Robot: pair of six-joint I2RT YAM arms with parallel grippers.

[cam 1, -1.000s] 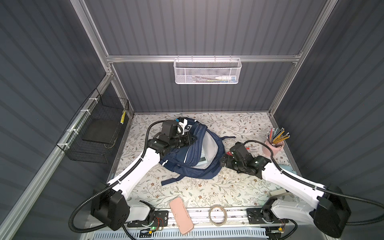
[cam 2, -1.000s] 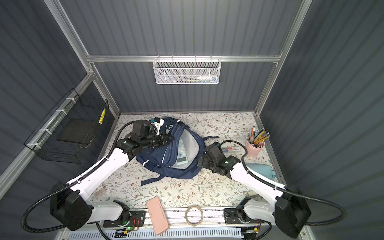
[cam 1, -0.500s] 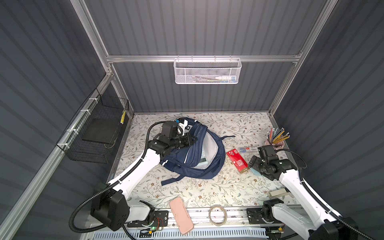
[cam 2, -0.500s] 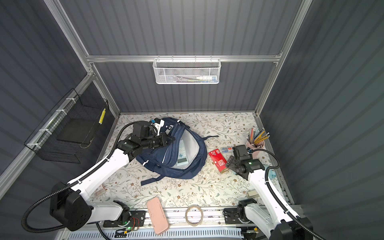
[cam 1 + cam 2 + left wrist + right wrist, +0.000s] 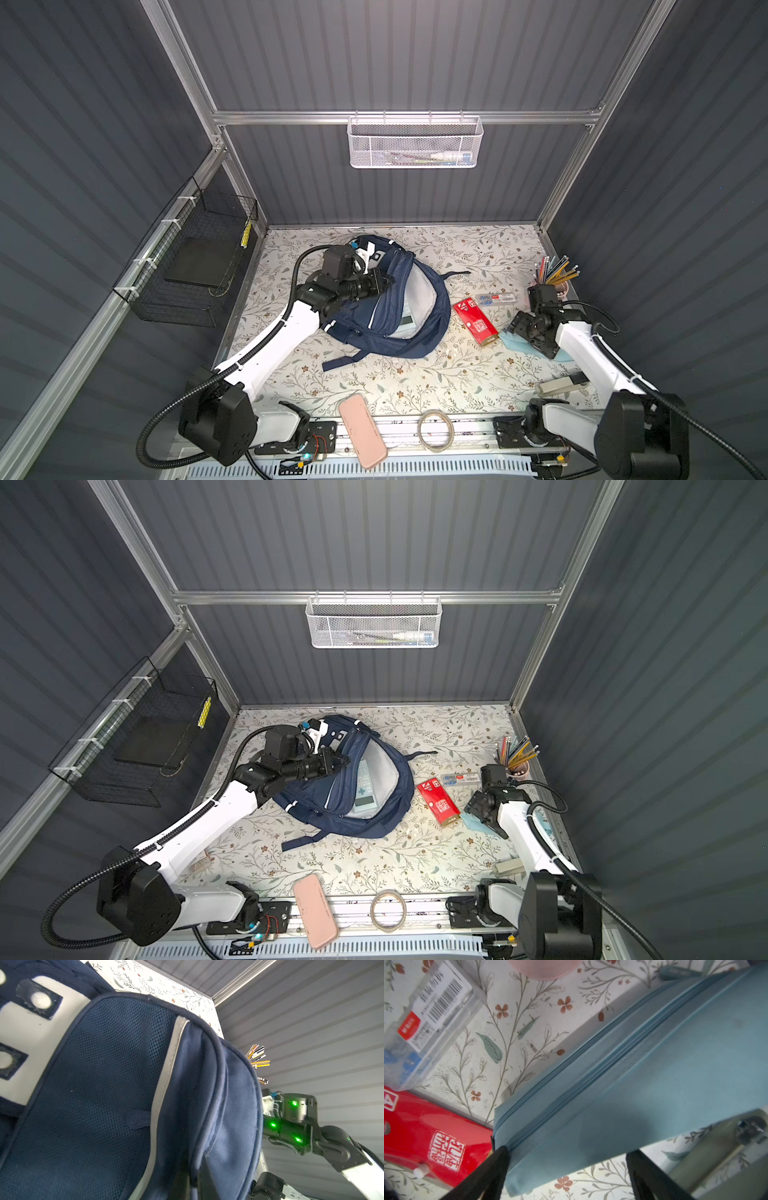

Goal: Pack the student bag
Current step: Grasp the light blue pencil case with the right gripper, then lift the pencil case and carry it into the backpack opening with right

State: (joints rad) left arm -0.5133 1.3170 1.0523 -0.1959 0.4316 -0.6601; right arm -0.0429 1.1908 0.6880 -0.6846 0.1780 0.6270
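Swung off the student bag (image 5: 390,316) my left gripper (image 5: 195,1182) clamps, my right gripper (image 5: 566,1157) gapes end-on over the blue pouch (image 5: 654,1064), which could squirm free.

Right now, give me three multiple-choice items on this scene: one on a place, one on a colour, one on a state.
1. Where is the red box relative to the student bag?
A. Inside it
B. Flat on the table beside it
C. Propped on top of it

2. What colour is the pouch under the right gripper?
A. Light blue
B. Yellow
C. Black

3. What state is the bag's main compartment in?
A. Zipped shut
B. Open, its edge pinched by the left gripper
C. Turned inside out

1 B: both top views show it on the floral surface.
2 A: pale blue fabric lies between the open fingers.
3 B: grey lining and a calculator show inside.
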